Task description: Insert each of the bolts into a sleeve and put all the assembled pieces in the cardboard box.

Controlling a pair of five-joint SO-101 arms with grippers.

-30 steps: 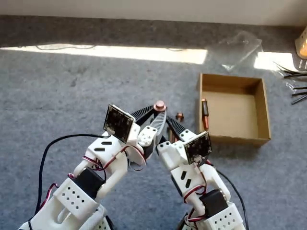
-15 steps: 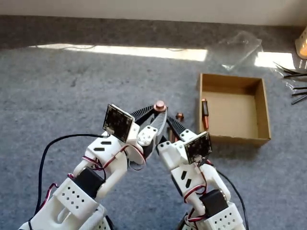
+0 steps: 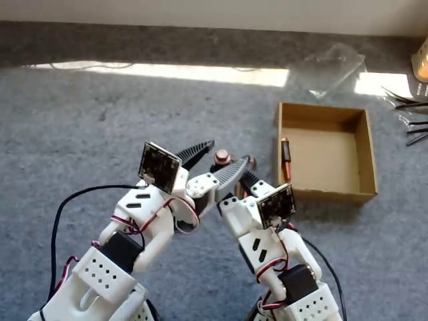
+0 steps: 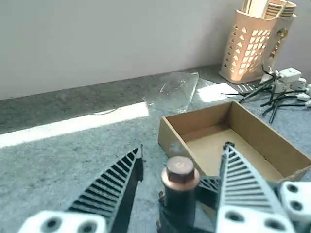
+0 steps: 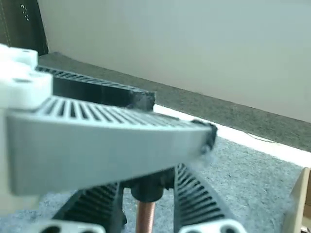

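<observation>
The black sleeve (image 4: 180, 209) was clamped by the right gripper (image 5: 146, 191); its copper bolt (image 4: 181, 171) could be knocked by the wide-spread left gripper (image 4: 183, 148).

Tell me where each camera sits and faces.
High view: above the table, looking down on left arm, right arm, bolt and box.
Left wrist view: on the left arm, facing the box past its open left claw.
Right wrist view: on the right arm, facing the wall past the right claw gripping the bolt.
All share the bolt.
</observation>
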